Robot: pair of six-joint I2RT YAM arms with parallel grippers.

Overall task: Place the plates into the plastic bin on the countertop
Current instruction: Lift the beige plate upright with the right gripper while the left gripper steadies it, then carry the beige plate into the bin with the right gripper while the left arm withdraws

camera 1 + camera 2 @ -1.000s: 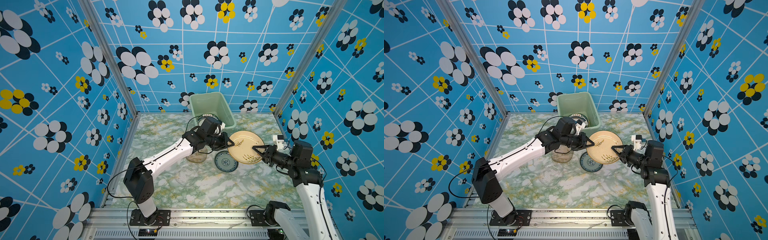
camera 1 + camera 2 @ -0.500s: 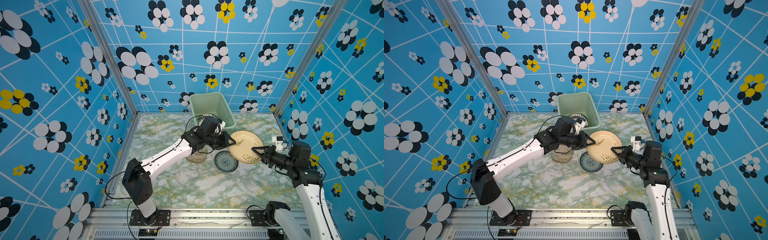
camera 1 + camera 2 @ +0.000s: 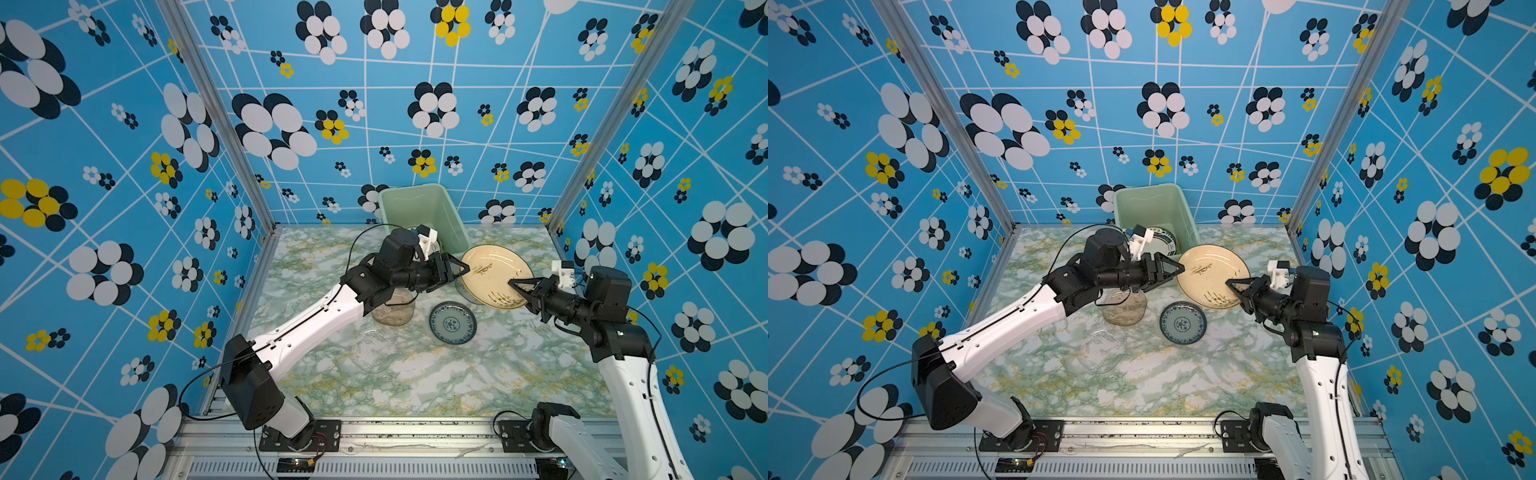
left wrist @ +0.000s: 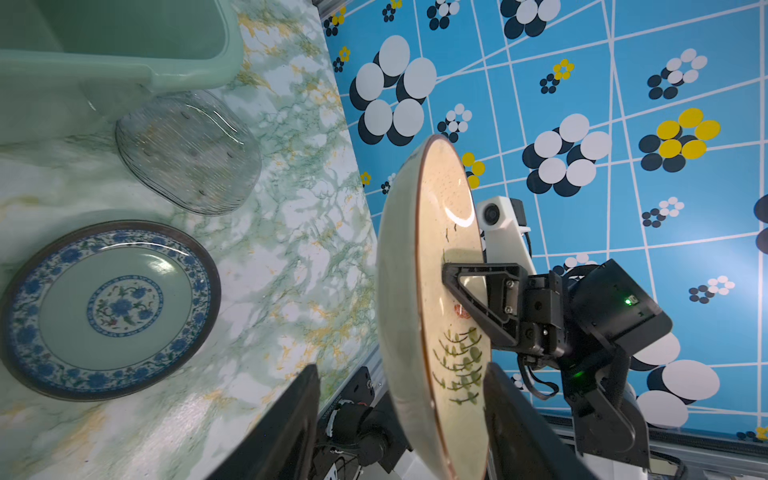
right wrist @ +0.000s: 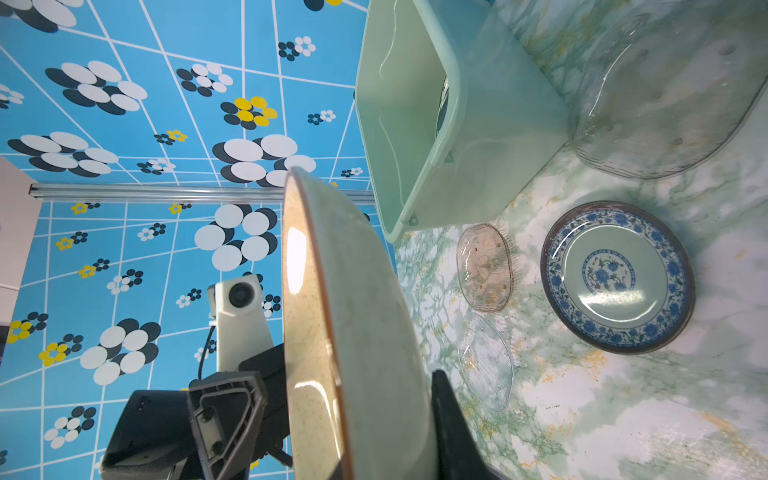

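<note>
A cream plate [image 3: 494,276] [image 3: 1208,274] hangs on edge above the countertop [image 3: 457,382], just in front of the plastic bin [image 3: 415,212] [image 3: 1150,208]. My right gripper [image 3: 513,284] [image 5: 374,436] is shut on its right rim. My left gripper [image 3: 463,270] [image 4: 401,374] straddles the opposite rim with its jaws open and a gap beside the plate [image 4: 440,291]. A white dark-rimmed plate [image 3: 1163,245] lies in the bin. On the countertop lie a blue-patterned plate [image 3: 453,323] [image 4: 112,309], a brown glass plate [image 3: 392,311], a clear glass plate [image 3: 372,351] and a grey glass plate [image 4: 189,151].
The bin stands against the back wall. Blue flowered walls close in the left, back and right sides. The left forearm reaches over the brown glass plate. The grey glass plate [image 5: 665,91] lies under the held plate, next to the bin's wall [image 5: 478,145].
The left gripper's jaws have opened off the cream plate's rim. The right gripper keeps its grip, and the plate has shifted slightly toward the bin.
</note>
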